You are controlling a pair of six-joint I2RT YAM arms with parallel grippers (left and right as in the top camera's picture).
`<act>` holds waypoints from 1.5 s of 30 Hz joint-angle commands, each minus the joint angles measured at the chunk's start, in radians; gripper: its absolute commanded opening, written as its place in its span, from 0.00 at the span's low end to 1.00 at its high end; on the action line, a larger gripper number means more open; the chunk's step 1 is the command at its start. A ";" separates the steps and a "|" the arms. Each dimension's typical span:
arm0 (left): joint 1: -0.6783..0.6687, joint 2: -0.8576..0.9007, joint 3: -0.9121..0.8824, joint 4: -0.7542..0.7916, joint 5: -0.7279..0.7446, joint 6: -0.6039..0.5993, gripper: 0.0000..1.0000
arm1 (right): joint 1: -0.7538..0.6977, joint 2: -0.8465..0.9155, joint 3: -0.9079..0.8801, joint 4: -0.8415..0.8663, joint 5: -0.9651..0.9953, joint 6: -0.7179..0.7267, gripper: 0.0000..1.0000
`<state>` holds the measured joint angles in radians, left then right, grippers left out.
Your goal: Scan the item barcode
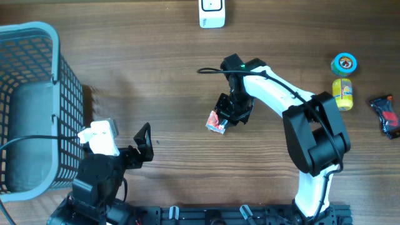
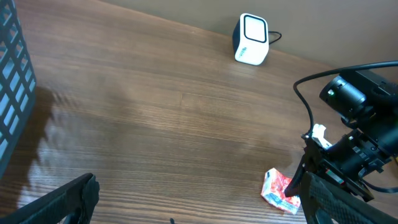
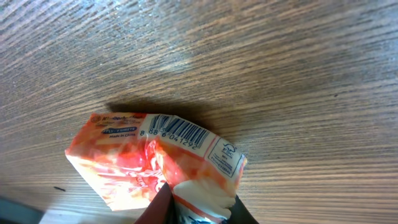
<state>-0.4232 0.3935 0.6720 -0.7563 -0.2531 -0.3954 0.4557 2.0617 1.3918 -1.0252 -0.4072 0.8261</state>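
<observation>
A red-and-white crinkled packet (image 1: 217,122) lies on the wooden table near the middle. My right gripper (image 1: 229,114) is shut on its right end. In the right wrist view the packet (image 3: 143,158) fills the lower centre, its white sealed edge pinched in the right gripper (image 3: 196,210), and its barcode (image 3: 178,132) faces up. A white scanner (image 1: 212,14) stands at the far edge, also seen in the left wrist view as the scanner (image 2: 252,39). My left gripper (image 1: 145,142) hovers open at the front left, well clear of the packet (image 2: 280,190), with nothing between its fingers (image 2: 65,199).
A blue mesh basket (image 1: 59,81) occupies the left side, right beside the left arm. At the far right lie a round teal tin (image 1: 344,63), a yellow bottle (image 1: 342,94) and a dark packet (image 1: 385,116). The scanner's cable (image 2: 277,37) trails off to its right.
</observation>
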 commanded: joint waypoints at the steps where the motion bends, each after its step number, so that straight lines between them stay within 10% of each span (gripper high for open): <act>1: 0.006 -0.005 0.001 0.003 0.010 -0.009 1.00 | -0.002 0.008 -0.004 0.056 0.174 -0.061 0.05; 12: 0.006 -0.005 0.000 0.003 0.009 -0.009 1.00 | -0.101 0.005 0.154 0.157 0.176 -0.282 0.05; 23: 0.006 -0.004 0.086 0.003 -0.119 0.056 1.00 | -0.462 -0.055 0.507 -0.087 0.495 -0.474 0.06; 35: 0.006 -0.004 0.187 0.004 -0.175 0.093 1.00 | -0.916 -0.059 0.497 -0.024 0.446 -0.508 0.05; 45: 0.006 -0.051 0.389 -0.089 -0.247 0.146 0.99 | -1.025 -0.056 0.340 0.129 0.415 -0.512 0.25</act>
<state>-0.4232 0.3862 0.9749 -0.8028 -0.4423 -0.2996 -0.5747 2.0285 1.7752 -0.9371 0.0299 0.3302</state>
